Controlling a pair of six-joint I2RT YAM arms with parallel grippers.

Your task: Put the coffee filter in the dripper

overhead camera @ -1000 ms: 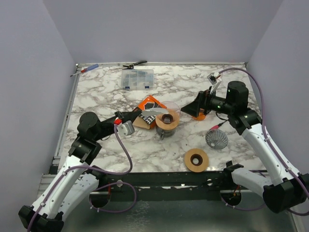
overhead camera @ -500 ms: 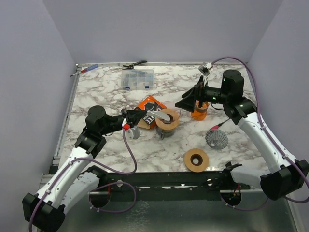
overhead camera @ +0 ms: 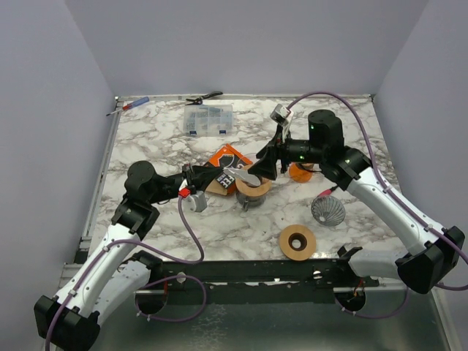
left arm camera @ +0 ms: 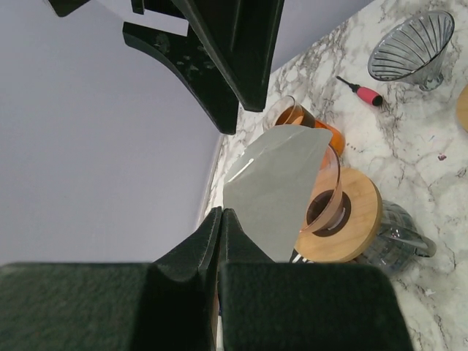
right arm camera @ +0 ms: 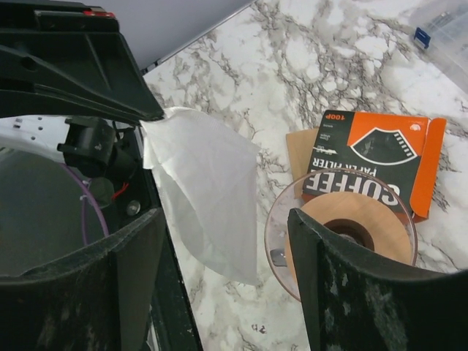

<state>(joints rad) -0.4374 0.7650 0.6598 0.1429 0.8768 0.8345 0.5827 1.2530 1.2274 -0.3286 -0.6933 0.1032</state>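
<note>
- Pinched the coffee filter (left arm camera: 272, 189) with the left gripper (left arm camera: 220, 219), both fingers pressed fully together on one edge of the paper.
- Held the filter up in the air, spread flat from the fingers toward the dripper (right arm camera: 349, 219).
- In the left wrist view, saw the far corner of the paper overlapping the near side of the glass rim.
- In the right wrist view, saw it just beside the rim and not down inside the cone.
- Could not tell whether paper and glass touched.
- Found the dripper upright near the middle of the marble table (overhead camera: 146, 146): a clear glass cone in a round wooden collar, set on a glass vessel.
- Had the right gripper (overhead camera: 263, 170) with its fingers spread wide and nothing clamped between them.
- Pointed it at the filter from the opposite side, close to the left fingertips but apart from them.
- Just behind the dripper, lying flat: an orange filter box (right arm camera: 373, 157).
- To the right of the dripper, beyond the right gripper: an orange cup (overhead camera: 300, 172).
- Nearer to the arm bases, apart from the dripper: a ribbed glass cone (overhead camera: 327, 210) and a wooden ring (overhead camera: 297, 241).
- Along the far edge of the table: a clear compartment box (overhead camera: 208, 119), a screwdriver (overhead camera: 129, 107) and a pair of pliers (overhead camera: 203, 96).
</note>
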